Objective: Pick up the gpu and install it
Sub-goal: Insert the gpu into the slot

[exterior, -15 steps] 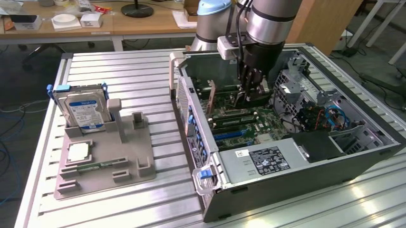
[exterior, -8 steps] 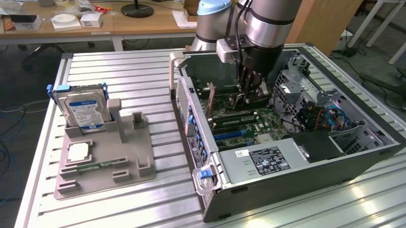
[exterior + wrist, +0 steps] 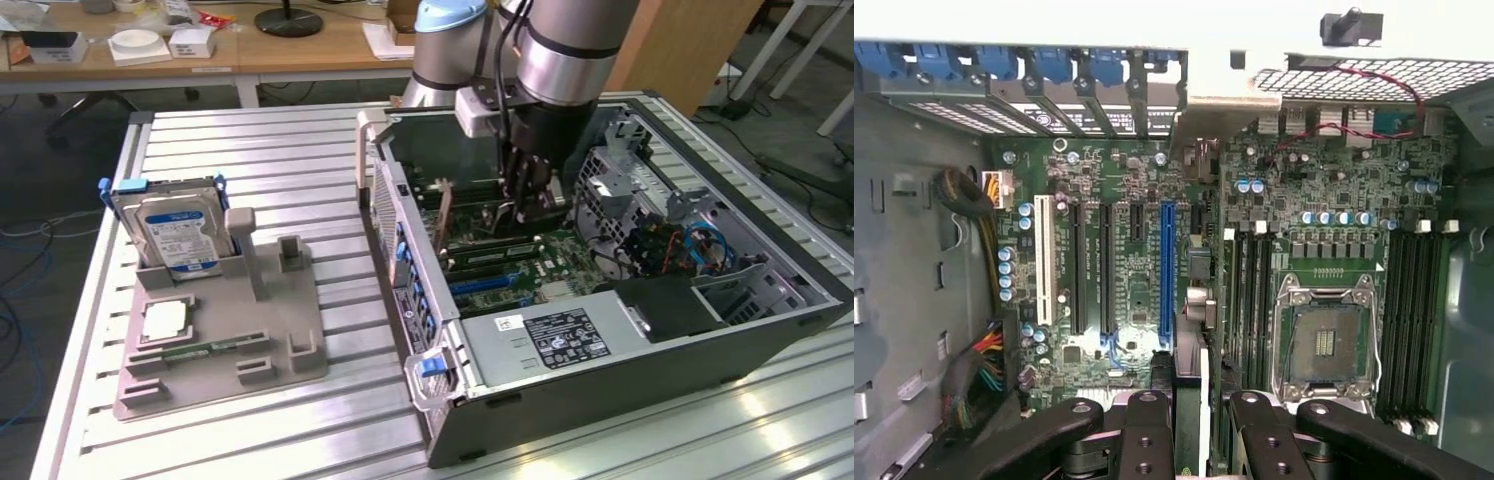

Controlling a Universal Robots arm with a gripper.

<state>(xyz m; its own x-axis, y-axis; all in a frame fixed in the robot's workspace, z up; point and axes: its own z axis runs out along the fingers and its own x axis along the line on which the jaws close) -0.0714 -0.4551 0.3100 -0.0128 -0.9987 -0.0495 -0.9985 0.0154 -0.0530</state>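
**A:** Which step is in hand?

**B:** The installing, by my reading. The tool (image 3: 521, 205) is down inside the open computer case (image 3: 641, 370), and the pickup looks done. Its dark fingers (image 3: 1144, 440) are drawn part-way together and pinch the gpu (image 3: 1184, 395) between them.

**A:** Where does the card sit?

**B:** The wrist view shows it edge-on, as a thin black slab with a pale strip along one side. It hangs over the motherboard (image 3: 1324, 200), roughly in line with the long blue slot (image 3: 1167, 270). I cannot tell whether its lower edge touches the slot yet.

**A:** What does seating it call for?

**B:** I judge the card must stay upright and square to that slot, then go straight in under even pressure. The slot is narrow rigid plastic with black slots (image 3: 1104, 270) just beside it, so a tilted card could catch on a rim.

**A:** And the surfaces around it?

**B:** The board is green and crowded with small cylindrical capacitors, and it has a metal-framed square socket (image 3: 1324, 345). The case is grey sheet metal, perforated in places. It stands on a ribbed metal counter (image 3: 267, 150). Well apart, toward the exterior view's left, a silver hard drive (image 3: 174, 230) with a blue-white label stands upright in a matte grey holder (image 3: 227, 350).
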